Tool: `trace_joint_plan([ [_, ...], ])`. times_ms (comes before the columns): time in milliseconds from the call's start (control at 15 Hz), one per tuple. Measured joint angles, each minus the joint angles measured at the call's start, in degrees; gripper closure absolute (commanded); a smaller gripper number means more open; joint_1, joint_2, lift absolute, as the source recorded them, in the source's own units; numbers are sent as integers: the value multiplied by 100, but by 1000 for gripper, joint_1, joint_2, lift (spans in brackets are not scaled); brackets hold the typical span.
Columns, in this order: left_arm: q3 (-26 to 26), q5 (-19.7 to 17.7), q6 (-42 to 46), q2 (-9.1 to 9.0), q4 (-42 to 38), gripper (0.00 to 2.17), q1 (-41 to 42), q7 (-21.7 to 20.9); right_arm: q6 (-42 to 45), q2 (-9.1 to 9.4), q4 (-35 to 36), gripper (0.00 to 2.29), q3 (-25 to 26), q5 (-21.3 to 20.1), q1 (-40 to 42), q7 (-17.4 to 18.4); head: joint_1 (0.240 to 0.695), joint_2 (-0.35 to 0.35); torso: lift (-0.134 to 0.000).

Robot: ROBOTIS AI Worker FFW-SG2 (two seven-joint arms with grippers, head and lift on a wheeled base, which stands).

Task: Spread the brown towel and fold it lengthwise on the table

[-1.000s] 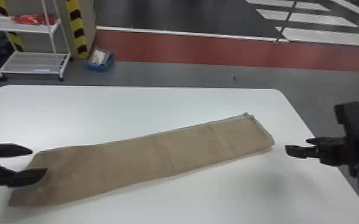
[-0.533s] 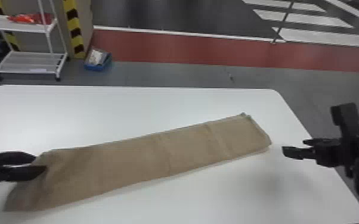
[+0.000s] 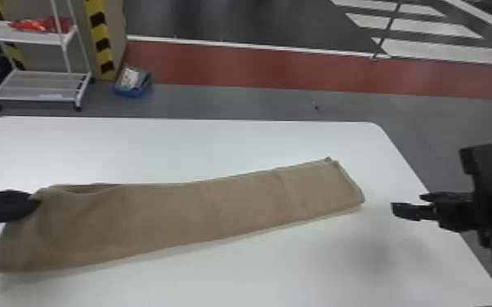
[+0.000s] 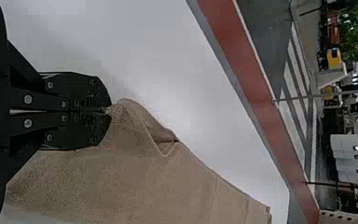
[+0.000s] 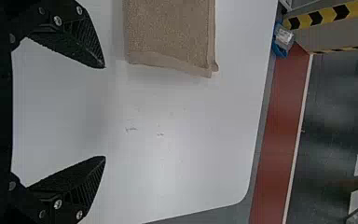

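The brown towel (image 3: 200,208) lies as a long folded strip slanting across the table, its left end raised and creased. At that end my left gripper (image 3: 32,204) pinches the far corner. In the left wrist view, the closed left gripper (image 4: 106,111) has the corner of the towel (image 4: 121,182) between its tips, with a small fold beside it. My right gripper (image 3: 396,210) is above the table's right side, apart from the towel's right end. In the right wrist view, the right gripper (image 5: 105,112) is open and holds nothing, near the towel's squared end (image 5: 172,37).
The white table (image 3: 200,147) has a rounded far right corner. Beyond it on the floor are a white shelf rack (image 3: 36,85) with red items and a blue box (image 3: 133,83). A striped post (image 3: 100,41) stands behind them.
The left gripper has closed on the towel's left corner, and that end has lifted, with a crease opening along its far edge. The right gripper looks almost unmoved.
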State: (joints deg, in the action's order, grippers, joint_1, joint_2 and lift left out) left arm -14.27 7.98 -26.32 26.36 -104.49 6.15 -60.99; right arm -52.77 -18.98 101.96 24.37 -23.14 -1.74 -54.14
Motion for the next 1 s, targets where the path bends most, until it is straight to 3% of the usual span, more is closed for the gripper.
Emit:
trace_joint_plan([
  [133,41,144,489,-6,-233,2145,334,498,38,0,23,215,-21,14,8,-3,695,-174,-124],
  [333,188,363,890,-30,-365,2142,655,516,66,48,225,215,-181,60,35,-32,695,-175,-124],
  [400,206,380,932,-40,-400,2020,733,450,52,71,319,215,-235,63,35,-35,695,-173,-124],
  [467,216,385,1022,-47,-425,1700,801,335,39,82,380,215,-269,64,31,-36,695,-175,-124],
  [533,221,380,1148,-50,-436,1150,851,251,31,86,402,215,-286,64,18,-36,695,-179,-124],
  [600,228,358,1308,-52,-438,444,905,193,26,87,408,215,-293,64,7,-36,695,-184,-124],
  [667,257,338,1418,-56,-436,188,949,179,32,86,411,215,-289,64,1,-35,695,-190,-124],
  [1000,397,281,1610,-149,-314,90,1026,225,77,53,403,215,-212,96,16,-35,695,-225,-124],
])
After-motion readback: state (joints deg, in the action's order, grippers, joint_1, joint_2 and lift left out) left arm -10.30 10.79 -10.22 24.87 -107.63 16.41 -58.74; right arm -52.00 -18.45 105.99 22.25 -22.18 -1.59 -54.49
